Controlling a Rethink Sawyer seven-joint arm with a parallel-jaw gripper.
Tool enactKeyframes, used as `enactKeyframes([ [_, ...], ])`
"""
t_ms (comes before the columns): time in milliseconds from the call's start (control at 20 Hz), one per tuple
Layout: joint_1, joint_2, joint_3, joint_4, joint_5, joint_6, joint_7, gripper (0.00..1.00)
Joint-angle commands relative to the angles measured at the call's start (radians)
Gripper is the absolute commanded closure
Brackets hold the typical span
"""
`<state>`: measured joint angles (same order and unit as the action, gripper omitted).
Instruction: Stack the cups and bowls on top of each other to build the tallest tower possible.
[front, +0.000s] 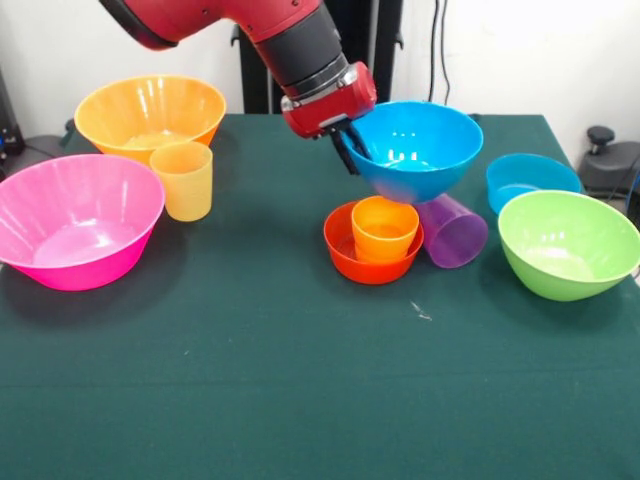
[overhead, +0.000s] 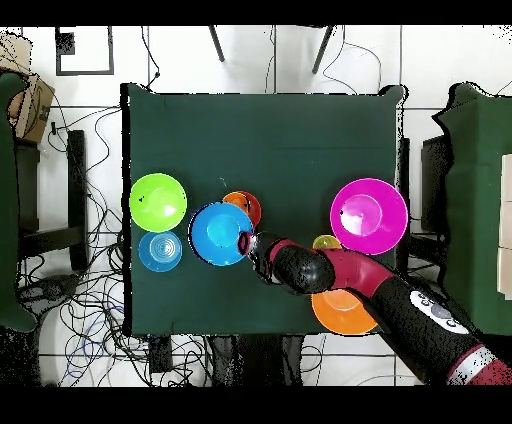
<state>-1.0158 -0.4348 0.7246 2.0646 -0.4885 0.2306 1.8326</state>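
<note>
Gripper (front: 347, 150): clamped on the rim of the medium blue bowl (front: 415, 145), held tilted in the air above the tower (front: 374, 238), the orange cup (front: 384, 228) nested in the small red-orange bowl (front: 342, 250). Purple cup (front: 455, 232): on its side beside the tower. No readable writing.

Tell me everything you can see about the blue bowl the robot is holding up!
The medium blue glossy plastic bowl is round, with a wide rim tapering to a narrow base. It is held off the green table, opening upward and slightly tilted. The robot's gripper has its jaws shut on the rim at the picture's left in the front view. It hangs just above the orange plastic cup that sits in the small red-orange bowl, with the purple cup lying below it. It looks empty.
</note>
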Motion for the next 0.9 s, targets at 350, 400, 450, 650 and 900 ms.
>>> enactKeyframes([
  [350,0.121,0.055,-0.082,-0.037,-0.114,-0.243,0.092,1.00],
  [400,0.125,0.053,-0.084,-0.037,-0.111,-0.245,0.091,1.00],
  [450,0.126,0.053,-0.086,-0.035,-0.110,-0.248,0.090,1.00],
  [650,0.140,0.062,-0.103,-0.036,-0.113,-0.283,0.085,1.00],
  [900,0.177,0.089,-0.144,-0.042,-0.127,-0.370,0.101,1.00],
])
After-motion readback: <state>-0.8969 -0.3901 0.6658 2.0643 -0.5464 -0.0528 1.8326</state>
